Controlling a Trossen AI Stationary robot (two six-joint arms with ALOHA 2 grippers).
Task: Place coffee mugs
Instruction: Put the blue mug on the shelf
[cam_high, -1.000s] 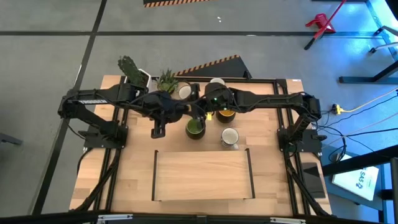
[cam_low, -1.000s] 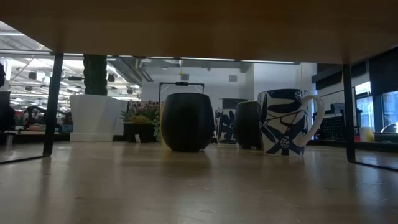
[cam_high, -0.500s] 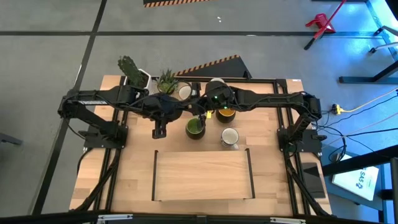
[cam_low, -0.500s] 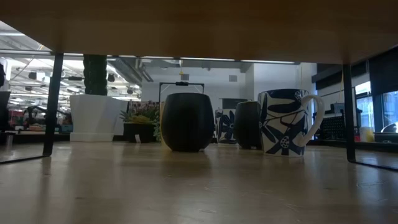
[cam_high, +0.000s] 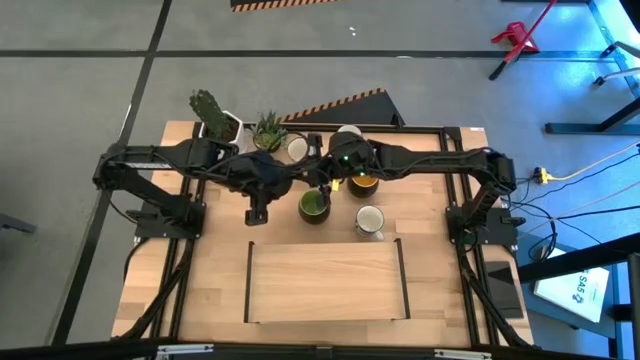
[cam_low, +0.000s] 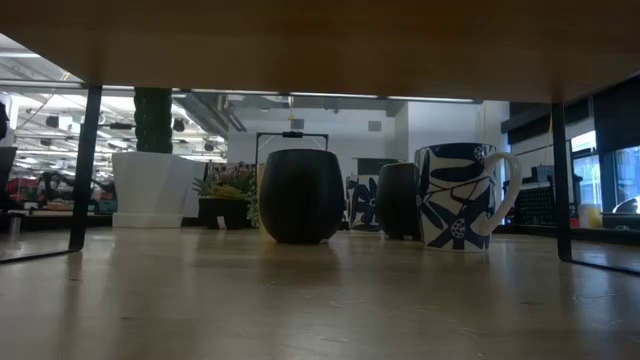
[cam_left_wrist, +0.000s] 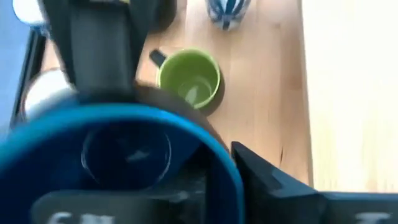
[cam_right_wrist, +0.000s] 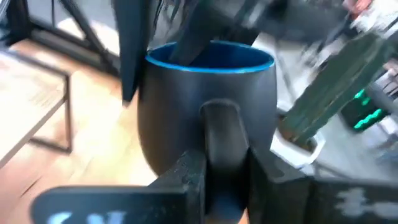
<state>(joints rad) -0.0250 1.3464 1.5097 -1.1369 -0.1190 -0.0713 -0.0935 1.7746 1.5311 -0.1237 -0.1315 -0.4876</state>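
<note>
Blue mug (cam_right_wrist: 208, 102) changing grippers above the tabletop (cam_high: 325, 285)
Right gripper (cam_right_wrist: 214, 177) pinches its handle; left gripper (cam_left_wrist: 205, 186) spreads at the rim — next, lift clear and place it.

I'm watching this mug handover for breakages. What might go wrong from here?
1. The right gripper clamps the blue mug by its handle alone, so the mug may swing or slip.
2. The green mug stands on the table close by, and a dropped mug would likely strike it.
3. The left gripper is right at the same mug, so the two arms may knock each other when they part.
</note>
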